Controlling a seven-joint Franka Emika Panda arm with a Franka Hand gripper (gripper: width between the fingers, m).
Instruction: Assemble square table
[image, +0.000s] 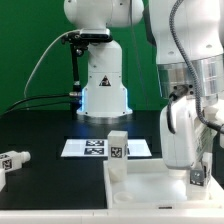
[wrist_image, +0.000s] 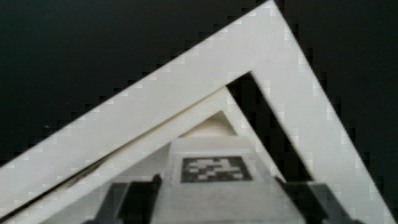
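Observation:
The square table's white slab (image: 150, 190) lies flat at the front of the black table, raised rim upward. One white leg (image: 118, 143) stands upright at its far corner on the exterior view's left. My gripper (image: 197, 178) hangs over the slab's side on the exterior view's right, shut on a second tagged leg (image: 199, 175). In the wrist view that leg (wrist_image: 217, 170) fills the gap between my dark fingers (wrist_image: 135, 200), tag facing the camera, and my gripper (wrist_image: 226, 202) is above a corner of the slab's rim (wrist_image: 169, 90). Another leg (image: 12, 162) lies loose at the exterior view's far left.
The marker board (image: 95, 148) lies flat behind the slab. The arm's white base (image: 103, 85) stands at the back centre, with cables trailing to the exterior view's left. A green backdrop closes off the rear.

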